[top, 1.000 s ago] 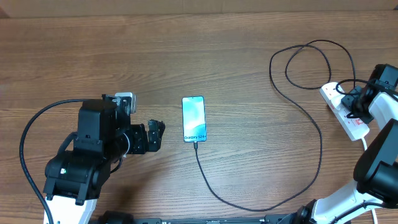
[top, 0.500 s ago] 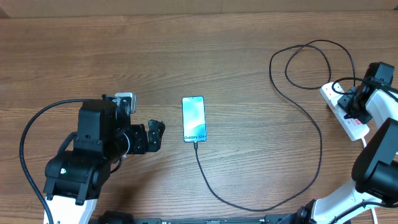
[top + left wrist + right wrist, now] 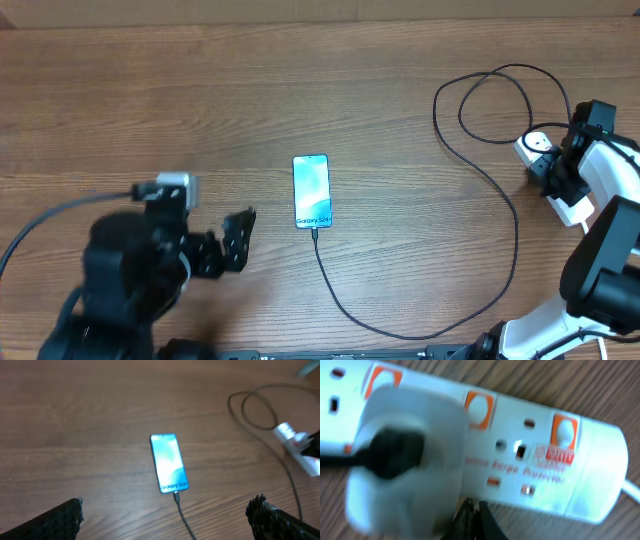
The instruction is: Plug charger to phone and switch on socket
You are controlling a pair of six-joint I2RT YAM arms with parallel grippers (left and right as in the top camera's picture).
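Observation:
The phone (image 3: 311, 190) lies flat in the middle of the table with its screen lit; it also shows in the left wrist view (image 3: 169, 463). The charger, a thin black cable (image 3: 516, 215), has its tip in the phone's bottom edge (image 3: 176, 495) and loops right to a white adapter (image 3: 405, 455) in the socket (image 3: 530, 455). The socket, a white strip (image 3: 572, 208), lies at the far right. My right gripper (image 3: 562, 168) is over it, fingers shut (image 3: 475, 512) at the strip's near edge beside the adapter. My left gripper (image 3: 238, 240) is open and empty (image 3: 167, 522), left of the phone.
The cable makes a loose loop (image 3: 500, 100) at the back right. The strip's orange-red switches (image 3: 479, 409) sit along its far side. Its thick white cord (image 3: 632, 491) leaves at the right end. The wooden table (image 3: 200, 80) has its far edge at the top.
My left arm has drawn back down and to the left, away from the phone. My right gripper has shifted down and left over the socket, uncovering less of the strip.

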